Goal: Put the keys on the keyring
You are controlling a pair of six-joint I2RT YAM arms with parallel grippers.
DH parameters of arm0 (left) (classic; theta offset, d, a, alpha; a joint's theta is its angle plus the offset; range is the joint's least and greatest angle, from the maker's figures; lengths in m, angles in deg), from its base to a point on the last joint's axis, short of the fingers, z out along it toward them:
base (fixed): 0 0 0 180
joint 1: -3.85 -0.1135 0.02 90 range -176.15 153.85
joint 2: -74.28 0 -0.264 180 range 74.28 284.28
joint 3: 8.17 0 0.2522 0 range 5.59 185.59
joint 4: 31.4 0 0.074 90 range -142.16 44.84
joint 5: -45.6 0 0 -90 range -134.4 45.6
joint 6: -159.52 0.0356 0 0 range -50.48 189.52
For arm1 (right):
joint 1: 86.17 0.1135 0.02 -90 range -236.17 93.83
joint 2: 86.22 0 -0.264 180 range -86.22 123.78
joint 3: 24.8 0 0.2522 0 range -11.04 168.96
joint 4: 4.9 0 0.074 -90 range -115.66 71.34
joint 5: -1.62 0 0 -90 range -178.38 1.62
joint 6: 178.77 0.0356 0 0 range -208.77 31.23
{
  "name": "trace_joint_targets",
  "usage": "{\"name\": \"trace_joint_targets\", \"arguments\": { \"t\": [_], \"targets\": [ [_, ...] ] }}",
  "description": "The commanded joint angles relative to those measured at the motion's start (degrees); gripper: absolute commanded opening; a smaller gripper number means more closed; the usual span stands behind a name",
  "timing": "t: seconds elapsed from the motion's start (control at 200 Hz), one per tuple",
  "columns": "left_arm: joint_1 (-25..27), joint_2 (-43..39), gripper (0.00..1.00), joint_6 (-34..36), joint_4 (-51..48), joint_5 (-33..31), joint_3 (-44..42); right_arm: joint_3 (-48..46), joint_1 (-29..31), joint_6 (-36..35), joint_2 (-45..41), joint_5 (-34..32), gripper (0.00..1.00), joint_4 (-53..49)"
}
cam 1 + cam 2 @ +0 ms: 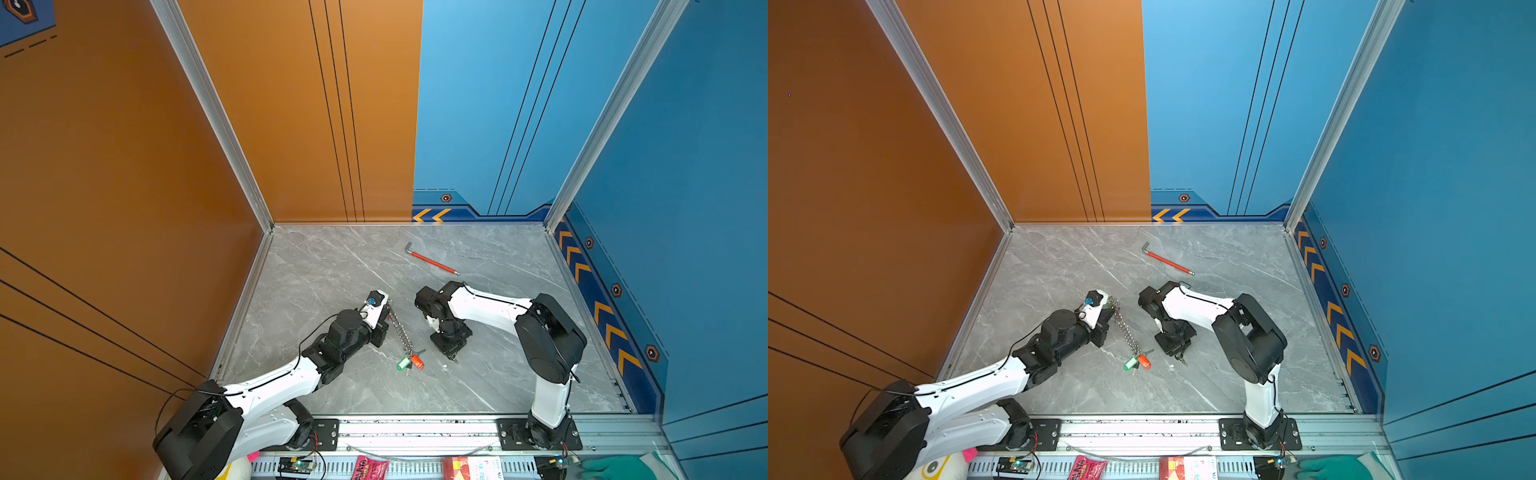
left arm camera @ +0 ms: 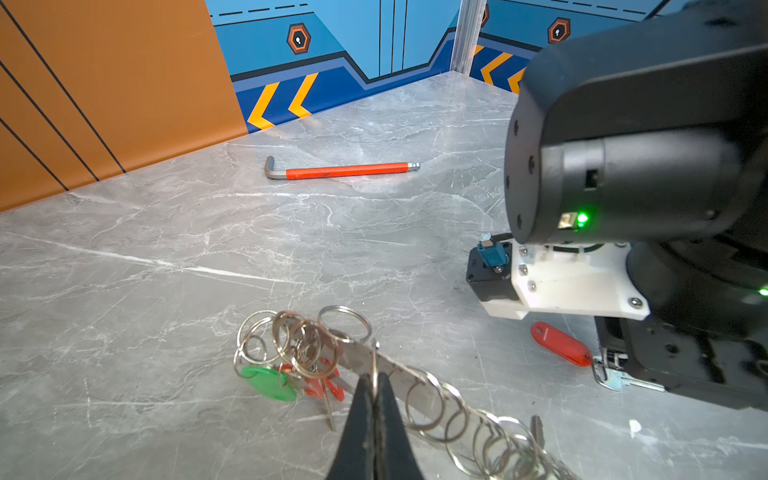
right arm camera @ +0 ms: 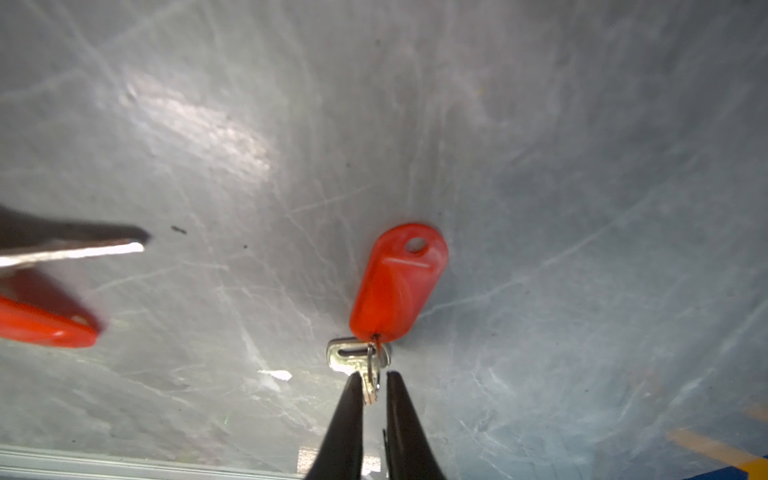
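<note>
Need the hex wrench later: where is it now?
In both top views the hex wrench lies near the table's back edge, beyond the right arm, apart from the keyring.

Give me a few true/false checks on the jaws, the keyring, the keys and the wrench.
1. The left jaws are shut on the keyring. True.
2. The wrench lies between the two arms. False: it lies apart, near the back wall.
3. A green tag hangs at the keyring's end. True.
4. The right jaws are shut on nothing. False: they stand slightly apart, a key between them.
5. That key's orange tag is on the keyring. False: it lies on the table, apart from it.
</note>
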Motion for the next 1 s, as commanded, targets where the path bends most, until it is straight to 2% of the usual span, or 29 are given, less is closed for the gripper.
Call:
{"name": "trace_joint_targets", "arguments": {
  "t": [0.0, 0.175, 0.34, 0.43, 0.606, 0.746, 0.991],
  "targets": [
    [-0.4, 0.4, 0.00, 1.0, 0.8, 0.2, 0.4, 0.4, 0.5, -0.1, -3.5, -1.5, 0.22, -0.8],
    [-0.4, 0.4, 0.00, 1.0, 0.8, 0.4, 0.4, -5.0, 0.2, 3.3, -11.2, -2.7, 0.24, 4.0],
    [-0.3, 0.9, 0.00, 0.9, 0.8, 0.8, 0.6, -16.6, 1.5, 8.6, -21.8, -4.6, 0.23, 18.3],
    [-0.3, 1.3, 0.00, 0.8, 0.8, 0.9, 0.7, -21.3, 3.2, 9.3, -25.3, -5.4, 0.19, 24.8],
    [-0.3, 1.9, 0.00, 0.8, 0.8, 1.0, 1.0, -28.4, 5.4, 10.1, -28.2, -8.2, 0.13, 33.2],
    [-0.2, 1.6, 0.00, 0.8, 0.8, 0.8, 0.9, -34.2, 5.4, 11.2, -30.2, -9.9, 0.13, 39.5],
    [-0.2, 1.8, 0.00, 0.8, 0.8, 0.9, 0.9, -36.1, 5.6, 13.1, -31.0, -12.1, 0.13, 41.6]
  ]
}}
